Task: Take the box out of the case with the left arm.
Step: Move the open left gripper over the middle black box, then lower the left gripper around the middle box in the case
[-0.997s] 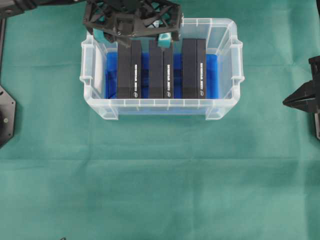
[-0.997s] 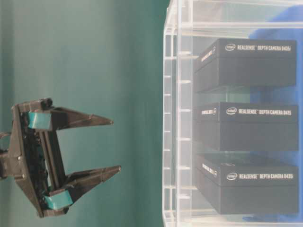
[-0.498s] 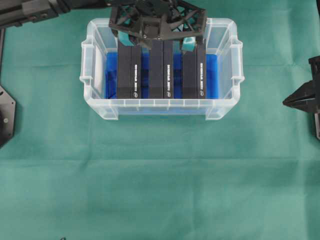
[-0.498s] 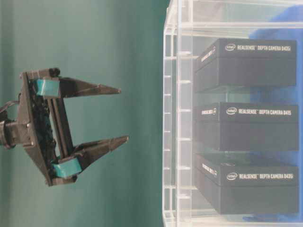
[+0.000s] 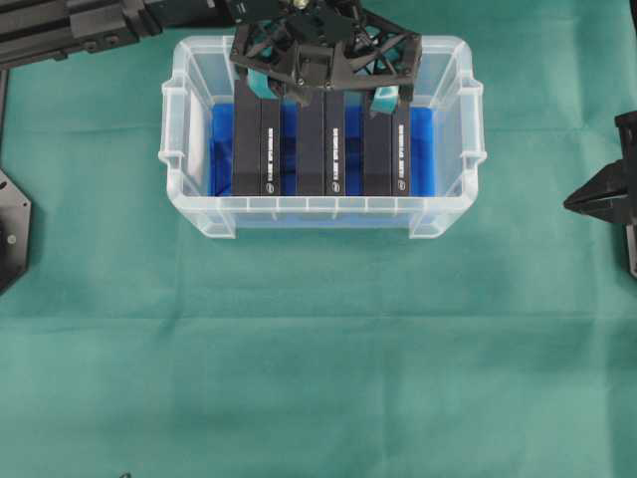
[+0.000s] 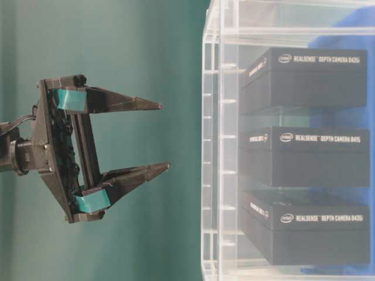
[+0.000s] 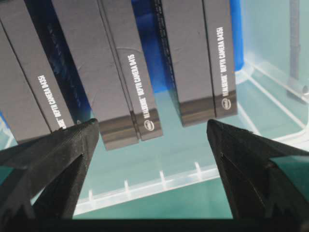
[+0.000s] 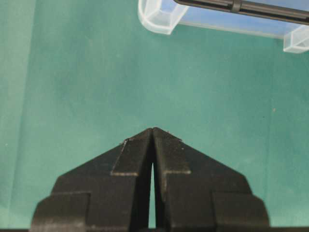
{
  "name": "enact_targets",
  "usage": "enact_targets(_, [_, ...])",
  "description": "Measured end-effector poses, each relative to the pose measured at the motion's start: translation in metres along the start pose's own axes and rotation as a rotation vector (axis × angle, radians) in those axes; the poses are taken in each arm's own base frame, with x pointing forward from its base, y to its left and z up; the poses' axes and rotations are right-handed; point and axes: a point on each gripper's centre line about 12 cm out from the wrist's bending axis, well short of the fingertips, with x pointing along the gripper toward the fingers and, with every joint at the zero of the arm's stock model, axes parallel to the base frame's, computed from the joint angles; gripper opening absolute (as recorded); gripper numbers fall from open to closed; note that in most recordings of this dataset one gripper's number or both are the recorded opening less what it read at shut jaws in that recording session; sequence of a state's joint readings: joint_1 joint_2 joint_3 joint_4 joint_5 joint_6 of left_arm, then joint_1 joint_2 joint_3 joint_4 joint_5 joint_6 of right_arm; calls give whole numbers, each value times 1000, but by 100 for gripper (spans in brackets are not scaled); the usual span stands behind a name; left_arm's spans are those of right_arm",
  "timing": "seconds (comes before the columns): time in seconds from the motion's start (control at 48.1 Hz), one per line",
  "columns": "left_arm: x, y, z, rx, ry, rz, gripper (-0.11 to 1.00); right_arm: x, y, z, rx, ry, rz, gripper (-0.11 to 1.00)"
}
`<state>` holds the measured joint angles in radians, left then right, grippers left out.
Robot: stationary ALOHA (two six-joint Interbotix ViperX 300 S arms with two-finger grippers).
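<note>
- The clear rectangular plastic case with blue lining stands on the green-covered desk; three black rectangular cardboard boxes stand side by side inside the case.
- The left claw hangs above the far end of the case, wide open, and it holds nothing.
- The right claw rests well apart from the case, with its tips together and empty.
- The step in hand seems to be the approach. Next, I think the left claw must descend around one box and close on it.

Left tool spread wide; right tool apparently closed.
</note>
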<state>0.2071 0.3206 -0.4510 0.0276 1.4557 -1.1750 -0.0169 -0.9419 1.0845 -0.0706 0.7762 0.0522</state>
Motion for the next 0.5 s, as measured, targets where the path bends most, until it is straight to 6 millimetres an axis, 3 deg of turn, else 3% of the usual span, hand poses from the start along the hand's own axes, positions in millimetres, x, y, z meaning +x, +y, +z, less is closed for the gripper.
enact_targets(0.498, [0,0,0,1,0,0,97,0,0,0,0,2,0,0])
